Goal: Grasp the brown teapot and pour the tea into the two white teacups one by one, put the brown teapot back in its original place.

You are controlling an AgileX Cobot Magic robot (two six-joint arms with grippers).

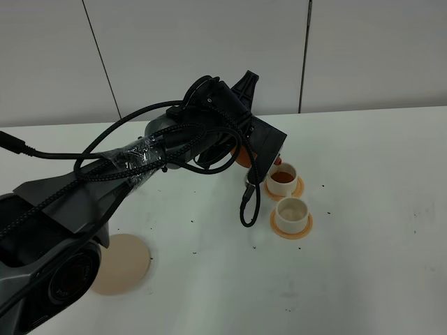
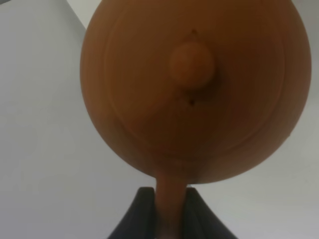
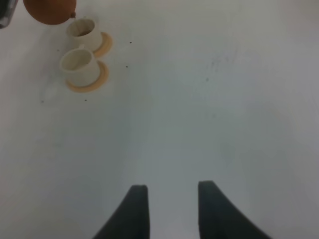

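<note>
My left gripper (image 2: 171, 214) is shut on the loop handle of the brown teapot (image 2: 194, 89), which fills the left wrist view with its lid knob facing the camera. In the high view the left arm mostly hides the teapot (image 1: 241, 158), held tilted above the far white teacup (image 1: 283, 180). That cup holds dark tea (image 1: 282, 177). The near white teacup (image 1: 292, 211) looks empty. Each cup stands on an orange saucer. The right wrist view shows the teapot (image 3: 50, 11), both cups (image 3: 79, 63) and my right gripper (image 3: 172, 201), open and empty over bare table. The beige coaster (image 1: 124, 264) lies empty at the front left.
The white table (image 1: 377, 160) carries small dark specks around the cups. A black cable loop (image 1: 248, 202) hangs from the left arm just left of the cups. A pale panelled wall stands behind the table.
</note>
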